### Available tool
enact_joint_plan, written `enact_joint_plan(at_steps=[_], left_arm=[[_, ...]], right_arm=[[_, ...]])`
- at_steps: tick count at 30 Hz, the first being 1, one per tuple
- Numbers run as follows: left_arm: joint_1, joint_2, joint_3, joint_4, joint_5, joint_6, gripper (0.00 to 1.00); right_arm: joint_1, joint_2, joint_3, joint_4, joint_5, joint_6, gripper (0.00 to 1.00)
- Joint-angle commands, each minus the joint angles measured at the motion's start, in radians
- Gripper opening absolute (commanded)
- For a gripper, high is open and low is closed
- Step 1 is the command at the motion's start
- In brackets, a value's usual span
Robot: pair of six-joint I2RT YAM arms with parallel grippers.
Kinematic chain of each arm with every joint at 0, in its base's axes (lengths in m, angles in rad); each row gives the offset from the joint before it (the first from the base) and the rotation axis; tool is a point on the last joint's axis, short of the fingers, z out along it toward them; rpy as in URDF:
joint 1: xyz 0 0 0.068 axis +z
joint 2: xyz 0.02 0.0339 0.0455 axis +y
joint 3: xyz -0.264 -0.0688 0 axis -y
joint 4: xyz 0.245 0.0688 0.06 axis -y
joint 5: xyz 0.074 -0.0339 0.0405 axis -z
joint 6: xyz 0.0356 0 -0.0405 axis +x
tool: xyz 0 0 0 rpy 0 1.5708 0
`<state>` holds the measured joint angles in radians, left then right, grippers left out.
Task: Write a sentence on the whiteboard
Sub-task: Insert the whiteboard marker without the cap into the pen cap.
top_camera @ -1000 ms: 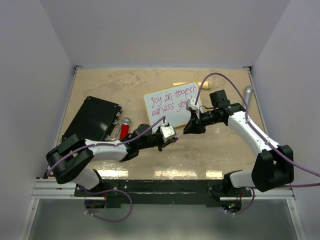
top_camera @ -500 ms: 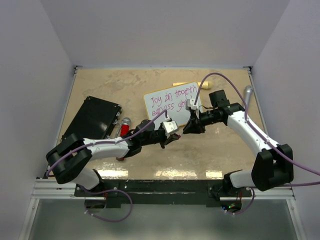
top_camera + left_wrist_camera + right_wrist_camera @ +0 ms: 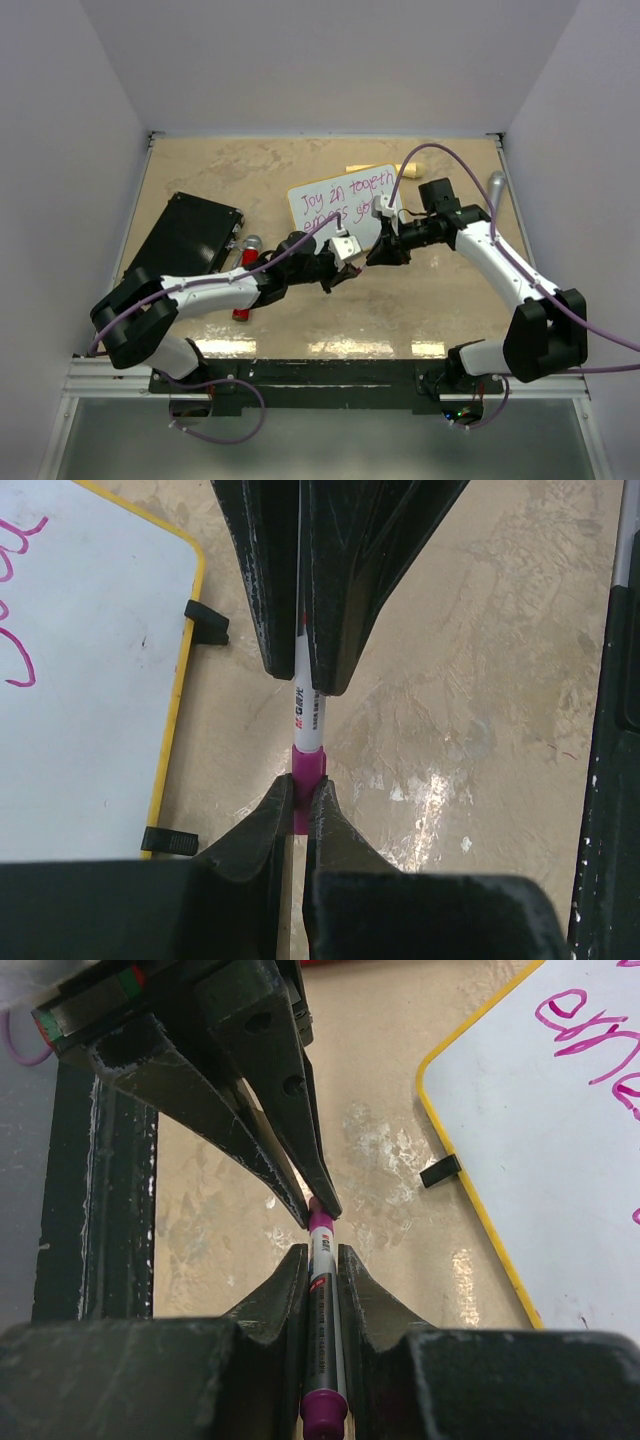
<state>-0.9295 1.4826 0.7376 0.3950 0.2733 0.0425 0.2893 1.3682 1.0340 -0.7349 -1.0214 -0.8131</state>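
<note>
Pale walls (image 3: 320,60) close in the tan surface (image 3: 420,290) at the left, back and right. The most open room is the bare strip between the whiteboard (image 3: 100,660) and the arm bases. A black case (image 3: 185,238) lies on the left side, and a red and silver stick (image 3: 247,264) is just beside it. A cream stick (image 3: 362,168) lies behind the board. A silver thing (image 3: 495,183) sits near the right wall.

The whiteboard lies flat in the middle of the surface, toward the back, and it is turned a little. The sentence (image 3: 340,190) is on it in two pink lines of loopy handwriting. I cannot read every letter.

The two pincers meet over bare surface just off the board's near edge. They are close to the board but do not touch it. The left pincer (image 3: 302,795) is clenched on the pink cap (image 3: 309,762) of a marker (image 3: 308,715). The right pincer (image 3: 322,1260) is clenched on the marker's white body.

The board is smooth and white with round corners. It has a thin yellow rim (image 3: 178,710) and small black feet (image 3: 205,622). The surface looks like shiny, blotchy stone. The pincer fingers are black, pointed and scuffed.
</note>
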Motion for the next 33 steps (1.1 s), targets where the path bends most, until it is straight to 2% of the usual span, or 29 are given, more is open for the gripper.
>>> enact_joint_plan(at_steps=[1, 8, 25, 33], left_arm=[[-0.017, -0.090, 0.158, 0.295, 0.067, 0.034, 0.00], [-0.020, -0.084, 0.236, 0.314, 0.075, 0.069, 0.00], [-0.020, -0.087, 0.305, 0.401, 0.109, 0.043, 0.00], [-0.019, -0.107, 0.293, 0.329, 0.098, 0.048, 0.00]], right_arm=[[0.028, 0.028, 0.009, 0.005, 0.017, 0.009, 0.00], [0.030, 0.046, 0.020, -0.012, 0.015, 0.000, 0.00], [0.042, 0.074, 0.028, -0.009, 0.018, 0.009, 0.00], [0.037, 0.054, 0.015, 0.012, 0.030, 0.034, 0.00]])
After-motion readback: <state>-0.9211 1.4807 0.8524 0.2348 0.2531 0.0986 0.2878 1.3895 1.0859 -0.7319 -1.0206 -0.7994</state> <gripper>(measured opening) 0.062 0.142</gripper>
